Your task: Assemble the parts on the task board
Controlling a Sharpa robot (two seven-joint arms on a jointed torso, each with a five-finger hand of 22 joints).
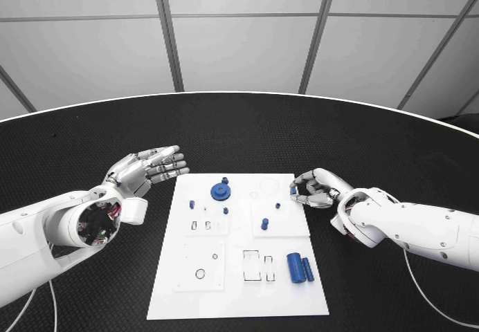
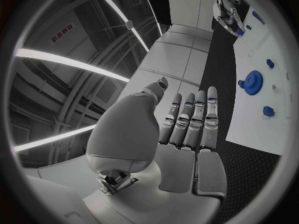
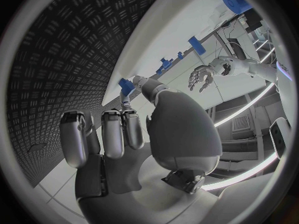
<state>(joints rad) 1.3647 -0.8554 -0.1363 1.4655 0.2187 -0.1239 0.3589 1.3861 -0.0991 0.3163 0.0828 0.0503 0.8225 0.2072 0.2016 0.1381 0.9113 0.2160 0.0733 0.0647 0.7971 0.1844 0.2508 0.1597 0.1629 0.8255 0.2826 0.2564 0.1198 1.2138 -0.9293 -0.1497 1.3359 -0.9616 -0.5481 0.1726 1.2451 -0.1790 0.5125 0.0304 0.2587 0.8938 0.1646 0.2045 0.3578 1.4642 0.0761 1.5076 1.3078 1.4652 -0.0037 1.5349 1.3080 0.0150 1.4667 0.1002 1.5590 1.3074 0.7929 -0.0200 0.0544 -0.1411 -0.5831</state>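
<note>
Held part: though small and half hidden, a blue piece (image 1: 293,189) is pinched at the tips of the right hand (image 1: 318,189), right of centre in the head view, over the task board's right edge; the right wrist view shows the same blue piece (image 3: 126,86) caught between thumb and a finger, the other fingers curled beside it
Direction to board: the task board (image 1: 239,297) lies mainly to the picture's left of and below the held piece, so the nearest empty seats seem to be just left of the fingertips; which seat fits I cannot tell
Long axis: too little of the piece shows to judge its lie
Other parts: a blue gear (image 1: 219,191) stands upper left on the board; a short peg (image 1: 264,224) near the middle; a blue cylinder (image 1: 295,268) and a slimmer rod (image 1: 307,269) lie side by side lower right, long axes running up and down the frame
Left hand: the left hand (image 1: 148,170) hangs at the board's upper left corner, fingers straight and side by side, holding nothing
Nearer hand: the right, plainly, since it already has the piece
</note>
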